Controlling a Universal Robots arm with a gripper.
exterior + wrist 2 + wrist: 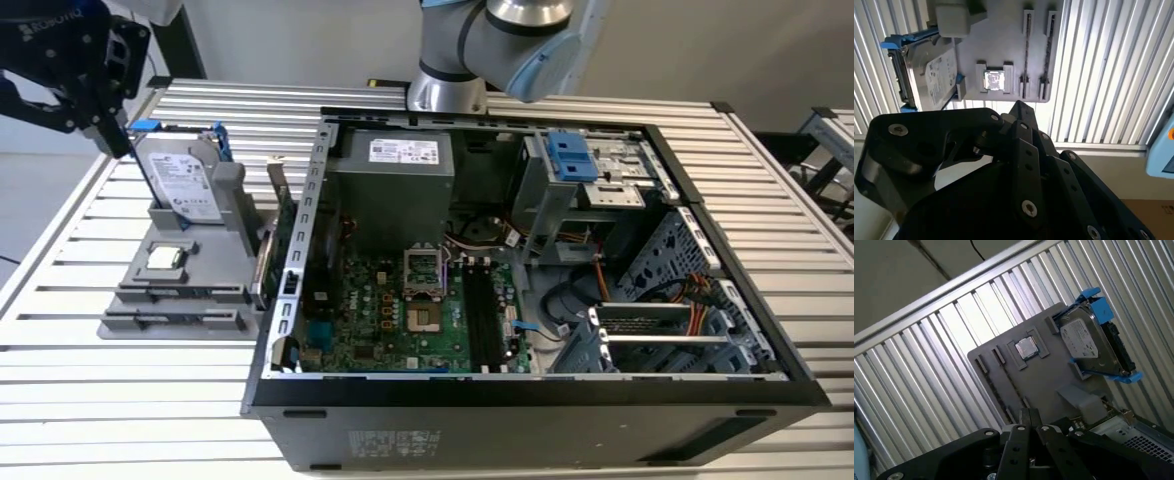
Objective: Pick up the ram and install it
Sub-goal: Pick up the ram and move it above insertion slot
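Open black computer case (534, 300) just beside grey slotted fixture plate (134, 272). Black gripper (1030, 412) above fixture, jaws pressed together, empty. Dark ram sticks (270, 240) apparently on edge in fixture's two long slots; spread jaws wide, align them along stick.

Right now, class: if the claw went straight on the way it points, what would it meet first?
The claw would probably meet the grey parts holder first, close to the processor chip; depth is unclear.
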